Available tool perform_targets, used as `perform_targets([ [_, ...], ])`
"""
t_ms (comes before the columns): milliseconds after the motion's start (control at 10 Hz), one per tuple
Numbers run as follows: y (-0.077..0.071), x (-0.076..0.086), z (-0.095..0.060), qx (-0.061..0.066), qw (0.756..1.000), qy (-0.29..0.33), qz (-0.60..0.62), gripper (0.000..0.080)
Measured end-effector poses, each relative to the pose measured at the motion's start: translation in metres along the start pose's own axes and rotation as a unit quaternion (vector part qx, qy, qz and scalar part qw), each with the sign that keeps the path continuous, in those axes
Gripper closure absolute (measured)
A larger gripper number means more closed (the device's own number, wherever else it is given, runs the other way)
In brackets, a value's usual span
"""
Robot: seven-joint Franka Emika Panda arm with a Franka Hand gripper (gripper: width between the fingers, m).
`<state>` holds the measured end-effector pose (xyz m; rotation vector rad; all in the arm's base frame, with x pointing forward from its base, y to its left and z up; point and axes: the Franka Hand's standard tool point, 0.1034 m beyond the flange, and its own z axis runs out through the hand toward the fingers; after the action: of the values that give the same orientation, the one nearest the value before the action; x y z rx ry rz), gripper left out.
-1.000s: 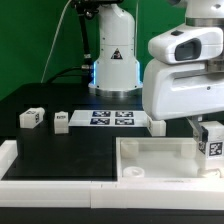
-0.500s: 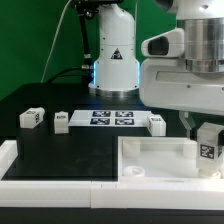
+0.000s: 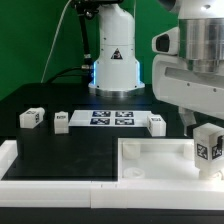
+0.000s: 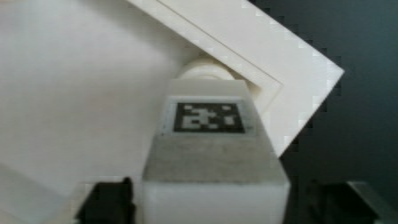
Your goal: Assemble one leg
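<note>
My gripper (image 3: 205,128) is shut on a leg (image 3: 208,150), a small white post with a black-and-white tag, and holds it upright over the right corner of the large white panel (image 3: 150,160). In the wrist view the leg (image 4: 210,150) sits between my two dark fingers (image 4: 111,200), and its far end is over a corner socket of the panel (image 4: 89,100). I cannot tell whether the leg touches the socket. My gripper (image 4: 222,208) shows only at the picture's edge.
Three more white legs lie on the black table: two at the exterior view's left (image 3: 31,117) (image 3: 61,121) and one by the marker board's right end (image 3: 156,123). The marker board (image 3: 112,118) lies behind the panel. A white robot base (image 3: 115,60) stands at the back.
The gripper has shifted a little toward the exterior view's left, and the held leg has stayed at about the same height over the panel's corner.
</note>
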<state>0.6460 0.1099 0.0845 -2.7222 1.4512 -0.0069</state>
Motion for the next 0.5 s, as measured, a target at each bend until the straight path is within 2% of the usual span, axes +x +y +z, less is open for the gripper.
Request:
perform_targets([
  [100, -0.0017, -0.0035, -0.0002, 0.001, 1.0, -0.001, -0.01, 0.0191],
  [300, -0.004, -0.0081, -0.0004, 0.002, 0.991, -0.002, -0.134, 0.0163],
  [400, -0.0033, -0.0065, -0.0004, 0.002, 0.972, -0.002, -0.233, 0.0152],
  [500, -0.0029, -0.0051, -0.0006, 0.003, 0.961, -0.002, -0.276, 0.0152],
])
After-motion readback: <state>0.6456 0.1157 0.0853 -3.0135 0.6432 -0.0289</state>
